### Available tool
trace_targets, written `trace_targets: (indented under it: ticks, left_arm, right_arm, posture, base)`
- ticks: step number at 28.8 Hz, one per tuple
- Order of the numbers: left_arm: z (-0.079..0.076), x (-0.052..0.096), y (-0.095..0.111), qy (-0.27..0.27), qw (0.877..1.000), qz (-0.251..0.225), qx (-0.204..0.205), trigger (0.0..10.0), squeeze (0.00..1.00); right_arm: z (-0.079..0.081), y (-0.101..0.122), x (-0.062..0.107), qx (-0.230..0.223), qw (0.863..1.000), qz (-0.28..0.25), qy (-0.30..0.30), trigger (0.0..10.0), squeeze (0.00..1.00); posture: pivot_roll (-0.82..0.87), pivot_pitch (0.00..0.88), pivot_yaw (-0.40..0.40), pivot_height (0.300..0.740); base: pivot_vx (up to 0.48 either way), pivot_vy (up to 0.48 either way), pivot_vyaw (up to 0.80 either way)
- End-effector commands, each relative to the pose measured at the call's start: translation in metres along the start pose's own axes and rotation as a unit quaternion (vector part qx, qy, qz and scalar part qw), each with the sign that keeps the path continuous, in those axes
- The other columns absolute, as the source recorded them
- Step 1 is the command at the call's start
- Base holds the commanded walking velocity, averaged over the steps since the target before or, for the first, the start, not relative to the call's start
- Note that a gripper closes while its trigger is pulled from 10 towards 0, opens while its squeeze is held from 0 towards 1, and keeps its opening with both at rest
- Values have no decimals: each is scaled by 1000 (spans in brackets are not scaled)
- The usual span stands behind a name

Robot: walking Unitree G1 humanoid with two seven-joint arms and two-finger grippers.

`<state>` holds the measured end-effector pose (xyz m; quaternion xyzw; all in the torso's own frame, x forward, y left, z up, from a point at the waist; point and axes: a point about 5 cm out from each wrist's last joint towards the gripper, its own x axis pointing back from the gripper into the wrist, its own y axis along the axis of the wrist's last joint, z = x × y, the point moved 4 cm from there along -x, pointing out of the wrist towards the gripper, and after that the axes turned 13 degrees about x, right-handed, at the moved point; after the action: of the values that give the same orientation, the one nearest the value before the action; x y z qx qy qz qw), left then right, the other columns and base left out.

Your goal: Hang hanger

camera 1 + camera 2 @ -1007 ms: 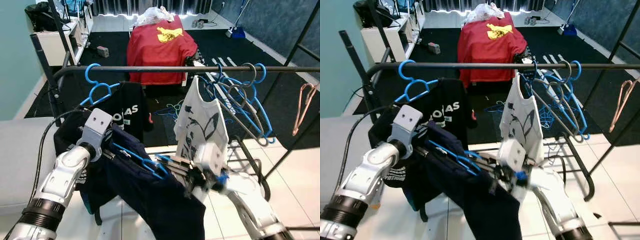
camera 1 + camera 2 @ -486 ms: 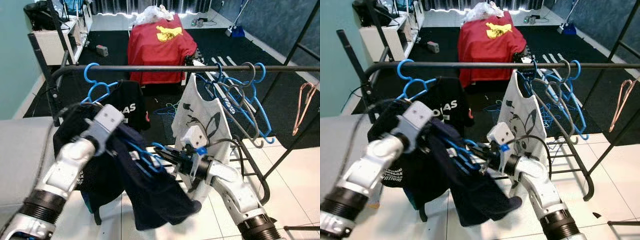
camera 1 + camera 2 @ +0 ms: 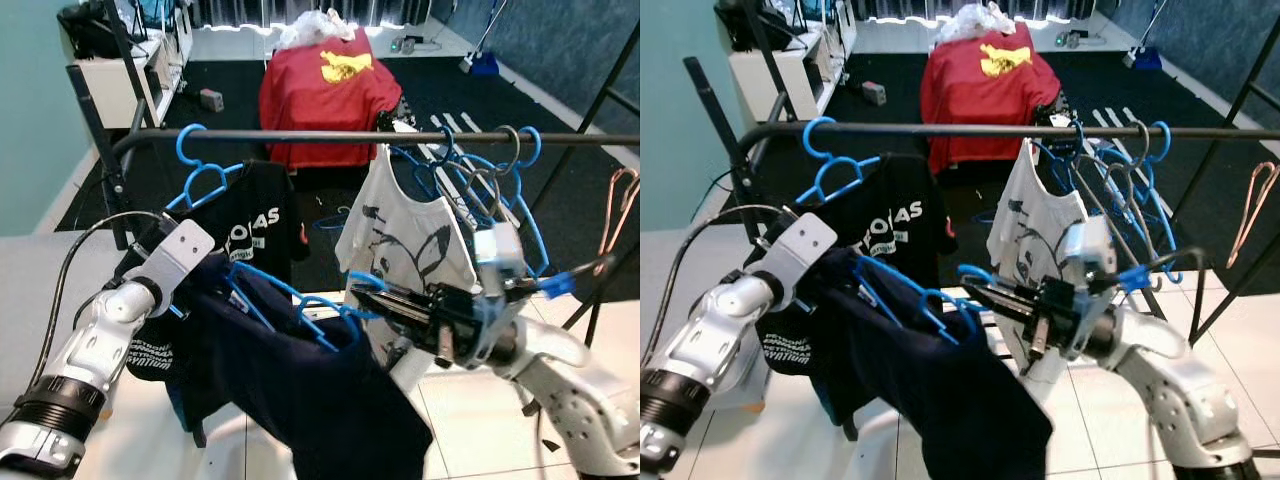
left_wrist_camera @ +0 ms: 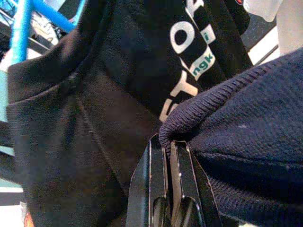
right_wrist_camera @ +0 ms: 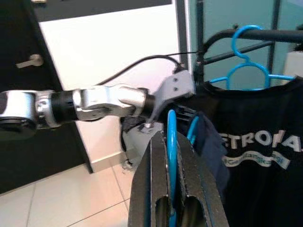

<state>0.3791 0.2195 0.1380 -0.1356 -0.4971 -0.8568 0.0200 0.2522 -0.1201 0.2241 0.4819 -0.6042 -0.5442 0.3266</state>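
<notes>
blue hanger [image 3: 290, 305] under navy garment [image 3: 320, 400]

The left gripper [image 4: 169, 147] pinches a navy knit hem [image 4: 227, 142]; behind hangs a black lettered shirt [image 4: 156, 71] beside a blue hanger [image 4: 23, 33].

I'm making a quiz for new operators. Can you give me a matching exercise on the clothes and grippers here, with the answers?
Things:
1. navy garment
2. white shirt
3. red cloth
4. right gripper

States:
A. shut on blue hanger's hook
B. hanging on the rail
C. draped over furniture behind the rack
D. held between both arms, below the rail

Pairs: 1-D, 2-B, 3-C, 4-A
</notes>
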Motion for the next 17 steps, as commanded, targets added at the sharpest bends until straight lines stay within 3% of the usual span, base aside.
trace_targets:
  ticks: [1,10,12,13,15,17]
  left_arm:
    - [26,10,-42,49,996,75,-23,0,0]
    - [23,18,-65,39,993,106,-34,0,0]
    - [20,20,-71,34,993,113,-31,0,0]
    - [9,23,-81,14,992,122,-13,0,0]
    - [6,24,-82,9,993,122,-4,0,0]
    - [-3,23,-79,-6,994,111,15,0,0]
  right_arm:
    - [4,24,10,28,999,-26,15,0,0]
    - [-6,48,24,23,999,-38,-3,0,0]
    - [-10,57,26,16,998,-55,-11,0,0]
    - [-13,66,32,-10,997,-72,-15,0,0]
    - [-13,65,34,-16,997,-69,-16,0,0]
    - [-14,46,35,-15,999,-25,-29,0,0]
  posture:
    - [-40,71,3,740]
    - [-34,70,4,740]
    - [-36,67,7,740]
    - [-40,63,5,740]
    - [-40,63,5,740]
    - [-38,61,2,740]
  base:
    - [0,0,0]
    - [0,0,0]
    - [0,0,0]
    - [0,0,0]
    - [0,0,0]
    - [0,0,0]
